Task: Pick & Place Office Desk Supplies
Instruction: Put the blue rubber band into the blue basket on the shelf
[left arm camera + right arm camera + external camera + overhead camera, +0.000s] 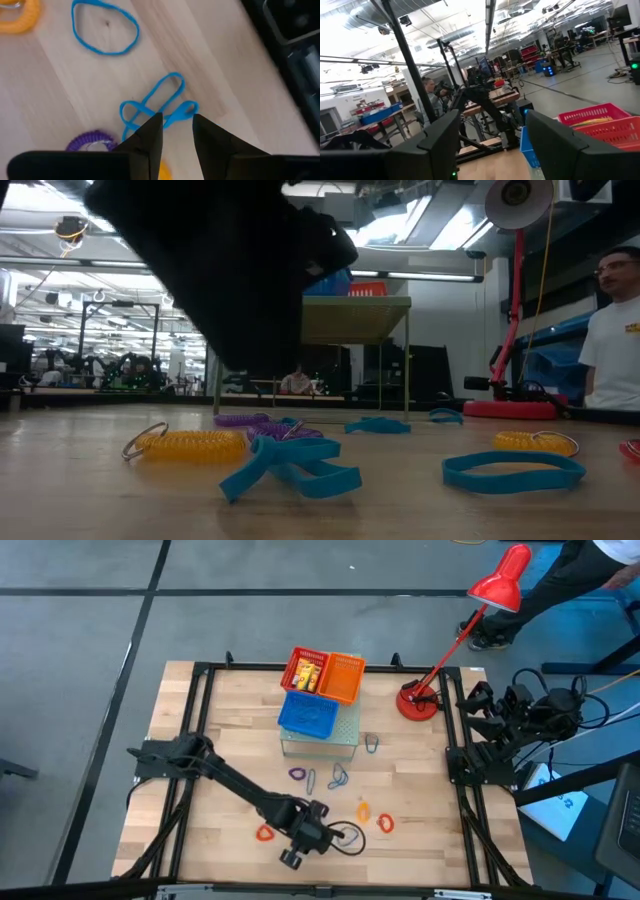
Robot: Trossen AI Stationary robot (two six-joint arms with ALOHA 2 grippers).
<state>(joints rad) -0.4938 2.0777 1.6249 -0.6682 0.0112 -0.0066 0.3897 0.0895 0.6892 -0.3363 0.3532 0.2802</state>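
Wooden table (pixel 240 740): three baskets, two orange coils

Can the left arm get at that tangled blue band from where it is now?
Probably yes. The left gripper hangs just above the tangled blue band, fingers apart, with coils and another blue band around it. The purple coil lies off to one side, clear of the path.

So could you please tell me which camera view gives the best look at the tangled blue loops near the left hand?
The left wrist view: the tangled blue loops lie in plain sight just beyond the left hand. The low view shows them edge-on. The high view shows only a small blue-grey shape. The right wrist view misses them.
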